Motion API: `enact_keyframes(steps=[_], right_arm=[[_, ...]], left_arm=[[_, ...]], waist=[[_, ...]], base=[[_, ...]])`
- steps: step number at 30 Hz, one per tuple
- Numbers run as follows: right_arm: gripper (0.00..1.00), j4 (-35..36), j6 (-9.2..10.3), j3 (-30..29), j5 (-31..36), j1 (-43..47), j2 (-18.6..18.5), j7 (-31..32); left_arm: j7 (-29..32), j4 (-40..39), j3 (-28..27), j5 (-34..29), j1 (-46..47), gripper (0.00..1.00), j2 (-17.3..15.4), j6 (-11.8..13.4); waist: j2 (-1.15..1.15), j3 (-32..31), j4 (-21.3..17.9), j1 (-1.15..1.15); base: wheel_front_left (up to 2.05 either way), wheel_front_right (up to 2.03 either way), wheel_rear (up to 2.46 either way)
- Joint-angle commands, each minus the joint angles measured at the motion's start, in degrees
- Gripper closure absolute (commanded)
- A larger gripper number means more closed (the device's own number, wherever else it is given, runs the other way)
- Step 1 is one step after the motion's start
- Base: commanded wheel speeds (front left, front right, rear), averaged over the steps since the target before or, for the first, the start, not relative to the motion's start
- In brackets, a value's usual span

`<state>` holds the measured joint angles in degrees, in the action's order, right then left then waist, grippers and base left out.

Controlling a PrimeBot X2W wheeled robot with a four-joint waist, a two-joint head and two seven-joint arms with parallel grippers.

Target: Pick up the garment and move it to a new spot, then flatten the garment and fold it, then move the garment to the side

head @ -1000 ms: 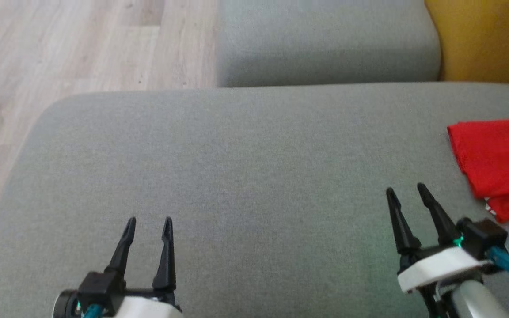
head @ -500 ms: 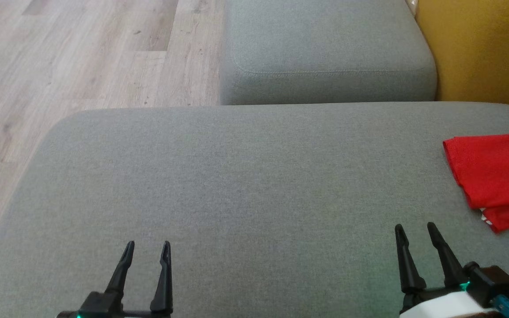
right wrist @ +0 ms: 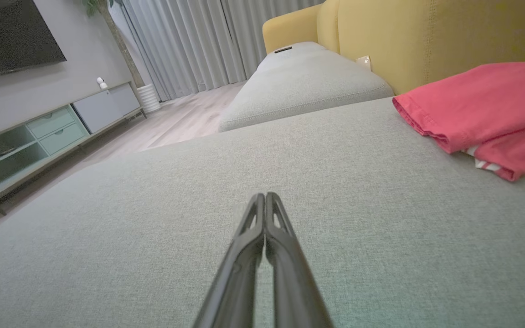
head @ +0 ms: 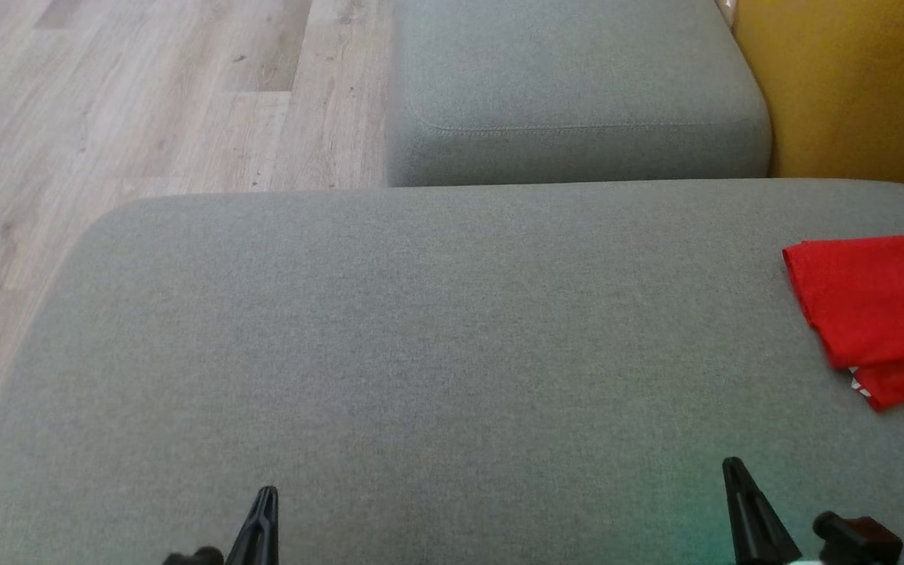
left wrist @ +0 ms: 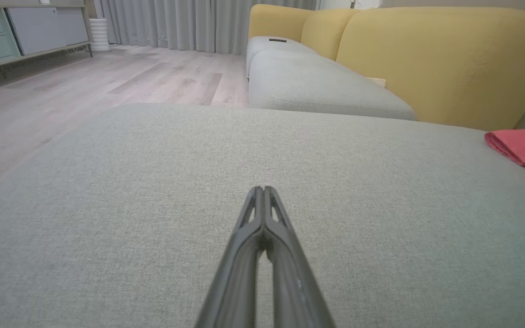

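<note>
The folded red garment [head: 876,314], a soft knit with a white-striped edge peeking out beneath, lies at three o'clock on the grey woven sofa cushion [head: 421,337], below the mustard backrest [head: 852,86], while the left hand [left wrist: 263,187] at seven o'clock and the right hand [right wrist: 265,195] at five o'clock are both pinched closed on nothing.

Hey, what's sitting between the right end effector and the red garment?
Only bare grey cushion before the garment, per the right wrist view.

garment [head: 876,314] on seat cushion [head: 421,329], far right; second cushion [head: 577,78] behind it, floor [head: 146,94] to the left
</note>
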<state>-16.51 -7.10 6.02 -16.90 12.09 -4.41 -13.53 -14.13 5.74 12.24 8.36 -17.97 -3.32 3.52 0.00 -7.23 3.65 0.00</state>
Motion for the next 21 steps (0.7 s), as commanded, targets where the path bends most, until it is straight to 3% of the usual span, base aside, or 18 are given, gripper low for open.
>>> enact_keyframes(steps=[1,21], right_arm=[[1.00,1.9,-0.02,-0.5,-1.4,-2.6,0.0,0.3],[1.00,2.0,-0.08,-2.2,-14.0,-5.2,0.0,3.4]], left_arm=[[0.1,-1.9,-0.4,1.5,2.3,1.00,-0.2,-0.3],[2.7,0.3,-2.4,16.2,6.2,1.00,-0.9,-2.2]], waist=[[0.00,0.1,0.0,0.00],[0.00,1.3,-0.6,0.00]], base=[[0.00,0.00,0.00],[0.00,0.00,0.00]])
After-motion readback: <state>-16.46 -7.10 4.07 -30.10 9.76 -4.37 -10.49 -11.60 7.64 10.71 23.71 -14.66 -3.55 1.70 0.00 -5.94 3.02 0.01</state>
